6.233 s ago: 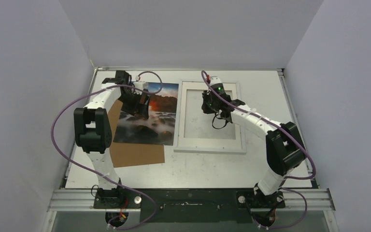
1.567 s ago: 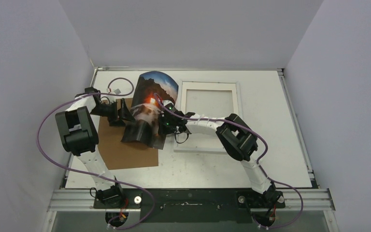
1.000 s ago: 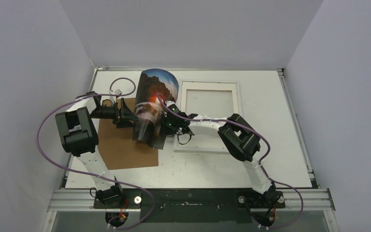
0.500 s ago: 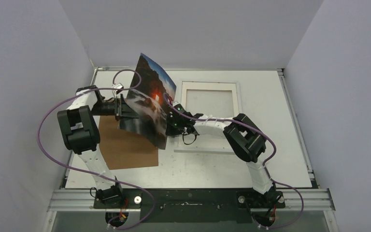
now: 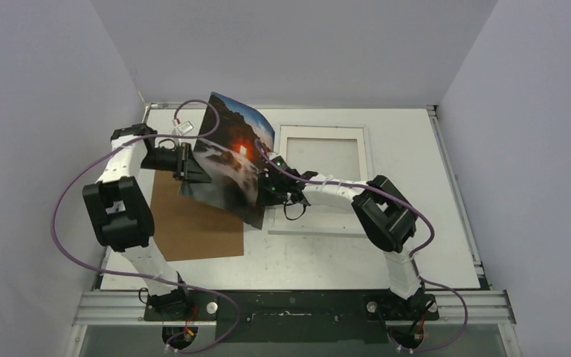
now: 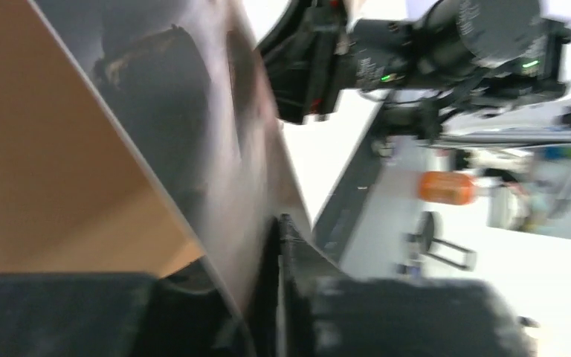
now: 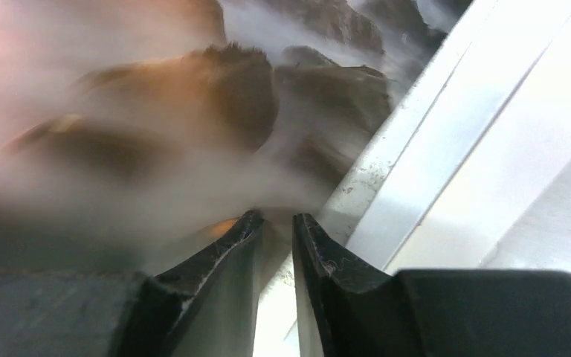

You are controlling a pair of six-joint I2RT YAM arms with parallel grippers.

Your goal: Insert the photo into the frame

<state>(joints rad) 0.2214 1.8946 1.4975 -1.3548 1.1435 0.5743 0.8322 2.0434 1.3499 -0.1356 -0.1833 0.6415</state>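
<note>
The photo (image 5: 230,160) is held up off the desk (image 5: 416,186), tilted, with its far corner highest, just left of the frame (image 5: 320,132), which lies flat on the far middle of the desk. Under and to the left of the photo lies a brown backing board (image 5: 193,230).

The left arm rises from its near-left base, folds at a raised elbow and runs far, its wrist turned right. The left tool (image 5: 191,165) is pinched on the photo's left edge.

The right arm bends at its elbow and stretches left over the frame's near part. The right tool (image 5: 268,184) points left with only a narrow gap. The photo's right edge sits at its fingertips (image 7: 227,249), and I cannot tell whether they grip it.
</note>
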